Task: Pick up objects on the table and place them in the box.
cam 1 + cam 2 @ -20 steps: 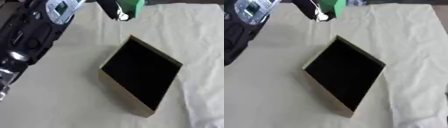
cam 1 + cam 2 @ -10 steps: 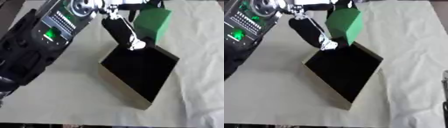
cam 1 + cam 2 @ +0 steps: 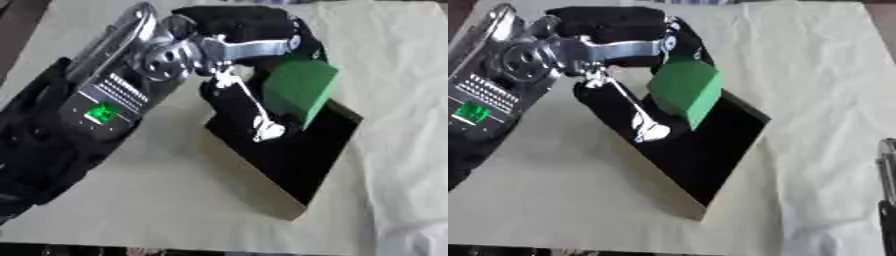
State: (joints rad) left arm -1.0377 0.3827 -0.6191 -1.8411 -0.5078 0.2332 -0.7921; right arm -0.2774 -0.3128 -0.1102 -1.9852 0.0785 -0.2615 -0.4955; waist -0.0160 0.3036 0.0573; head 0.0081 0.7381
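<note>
Green block over box.

no text, label, brand or number can be read; the lit green patch on the left forearm shows no legible characters.

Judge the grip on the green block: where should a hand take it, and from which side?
Across its two broad flat faces, coming from the left side. The green block is a plain slab with parallel sides, and the left hand already holds it that way, thumb on the near face, the block's lower end tilted over the box. Its lower end stays free to go in.
</note>
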